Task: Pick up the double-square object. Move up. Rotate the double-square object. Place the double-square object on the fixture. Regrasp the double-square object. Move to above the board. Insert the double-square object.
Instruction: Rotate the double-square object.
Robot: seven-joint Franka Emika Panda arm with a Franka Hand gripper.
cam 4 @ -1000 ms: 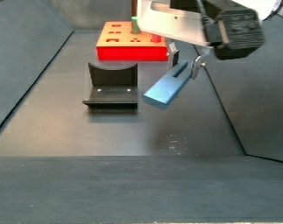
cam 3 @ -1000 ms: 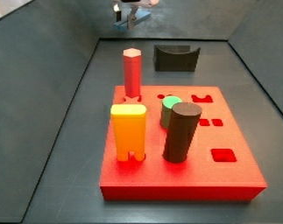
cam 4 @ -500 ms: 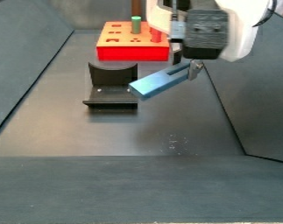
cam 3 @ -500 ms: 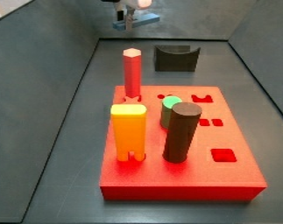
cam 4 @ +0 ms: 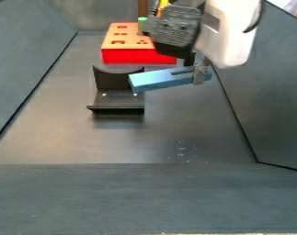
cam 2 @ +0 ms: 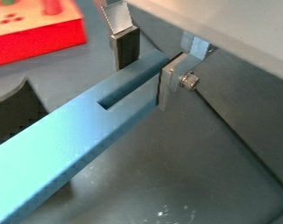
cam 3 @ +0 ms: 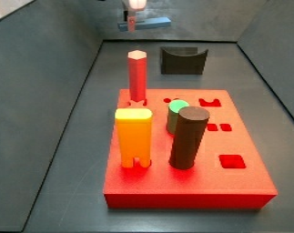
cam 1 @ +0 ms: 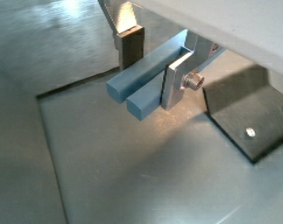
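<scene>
The double-square object (cam 4: 163, 79), a slim blue-grey bar, hangs nearly level in the air just above and beside the fixture (cam 4: 118, 92), clear of the floor. The gripper (cam 2: 147, 66) is clamped on one end of it, silver fingers (cam 1: 174, 77) pressing its sides. The step in hand looks like rotating, close to placing. To do it well, bring the bar fully level, centre it over the fixture's recess, and lower slowly. Beyond the fixture lies the red board (cam 4: 138, 44).
</scene>
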